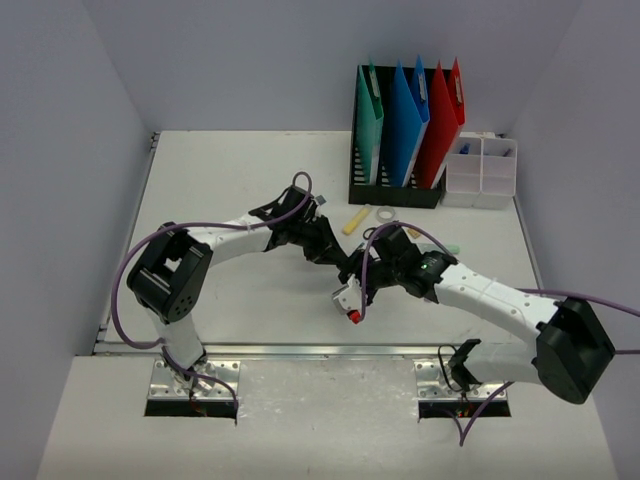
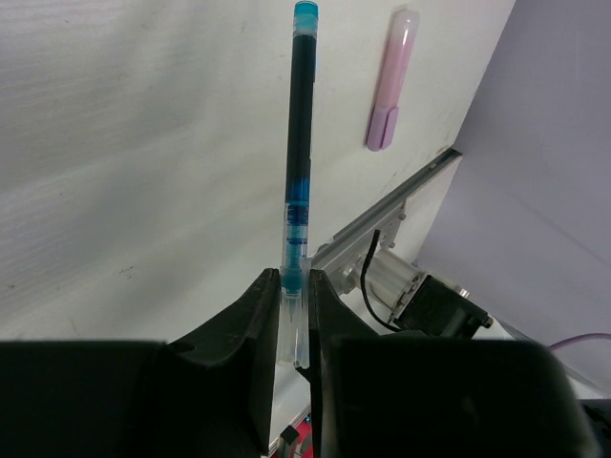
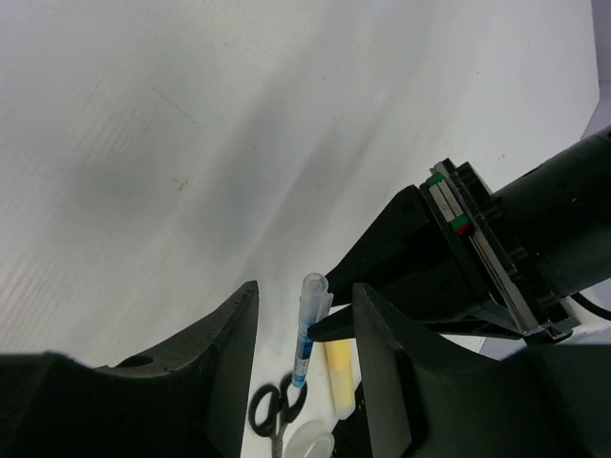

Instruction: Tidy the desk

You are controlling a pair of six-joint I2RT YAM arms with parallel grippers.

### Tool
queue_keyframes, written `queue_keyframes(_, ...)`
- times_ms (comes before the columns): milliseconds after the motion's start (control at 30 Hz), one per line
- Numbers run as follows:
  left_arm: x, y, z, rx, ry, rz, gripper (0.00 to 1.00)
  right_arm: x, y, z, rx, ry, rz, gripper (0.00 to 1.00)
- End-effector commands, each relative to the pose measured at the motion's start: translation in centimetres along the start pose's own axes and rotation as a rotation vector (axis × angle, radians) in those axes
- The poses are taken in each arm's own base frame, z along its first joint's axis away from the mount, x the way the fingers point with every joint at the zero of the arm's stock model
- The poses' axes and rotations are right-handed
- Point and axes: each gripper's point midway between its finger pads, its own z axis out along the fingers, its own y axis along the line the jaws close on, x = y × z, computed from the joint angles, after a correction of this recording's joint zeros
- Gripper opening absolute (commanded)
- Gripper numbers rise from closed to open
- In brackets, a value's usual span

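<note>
From my station I see the left arm point(image 1: 240, 240) bent at the elbow and reaching toward the middle of the desk point(image 1: 230, 190), in front of the black file holder point(image 1: 395, 192). The right arm point(image 1: 490, 295) folds in from the other side, so the two wrists meet in front of the file holder, well short of it.

The left gripper point(image 2: 294, 286) pinches the clear end of a blue pen point(image 2: 300, 143), its fingers pressed against the barrel, and the pen sticks straight out ahead. The right gripper point(image 3: 305, 288) faces it with its fingers spread, one on each side of the pen's clear tip and not touching it.

The desk is the white top spreading from the file holder down to the metal rail point(image 1: 300, 350) by the arm bases.

The file holder carries upright folders: green, blue and red ones point(image 1: 440, 120). Just beside it is a clear box point(image 1: 465, 185) with compartments; small blue items sit in its far cells, too small to identify.

A yellow highlighter point(image 1: 355, 220) and a tape roll point(image 1: 385, 213) lie just in front of the file holder. Scissors point(image 3: 272, 408) lie beside the yellow highlighter. A pink highlighter point(image 2: 391, 81) lies on the desk beyond the pen's tip.
</note>
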Motion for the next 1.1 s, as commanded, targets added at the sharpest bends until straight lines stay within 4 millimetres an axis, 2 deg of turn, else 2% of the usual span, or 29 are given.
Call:
queue_keyframes(0, -0.3, -1.5, -1.0, 0.005, -0.062, 0.042, 0.0, 1.1, -2.7, 0.0, 0.06, 0.088, -0.019, 0.44)
queue_keyframes(133, -0.6, -1.6, -0.9, -0.003, -0.067, 0.038, 0.0, 2.1, -2.6, 0.2, 0.034, 0.147, -0.025, 0.42)
queue_keyframes(467, -0.6, -1.5, -0.4, -0.014, -0.056, 0.032, 0.0, 2.9, -3.2, 1.1, 0.012, 0.185, -0.031, 0.41)
queue_keyframes(667, -0.6, -1.6, -0.1, -0.014, -0.046, 0.024, 0.0, 4.1, -2.7, 1.7, -0.021, 0.238, -0.021, 0.35)
queue_keyframes(833, -0.9, -1.4, -0.2, -0.029, -0.068, 0.04, 0.01, 4.8, -2.1, 1.9, -0.045, 0.27, -0.001, 0.13)
queue_keyframes(900, -1.0, -1.5, -0.4, -0.033, -0.078, 0.045, 0.06, 5.0, -2.0, 1.9, -0.048, 0.281, 0.0, 0.05)
queue_keyframes(933, -1.0, -1.4, -0.4, -0.035, -0.083, 0.049, 0.1, 5.1, -2.1, 1.8, -0.044, 0.286, 0.001, 0.01)
queue_keyframes(967, -1.0, -1.5, -0.6, -0.033, -0.088, 0.054, 0.27, 5.1, -2.3, 1.6, -0.038, 0.293, 0.004, 0.0)
queue_keyframes(1033, -1.1, -1.4, -0.7, -0.035, -0.1, 0.059, 0.73, 5.0, -3.0, 1.0, -0.01, 0.297, 0.036, 0.0)
queue_keyframes(1067, -1.4, -1.1, -0.9, -0.049, -0.118, 0.062, 0.99, 4.8, -3.0, 0.8, -0.007, 0.297, 0.05, 0.0)
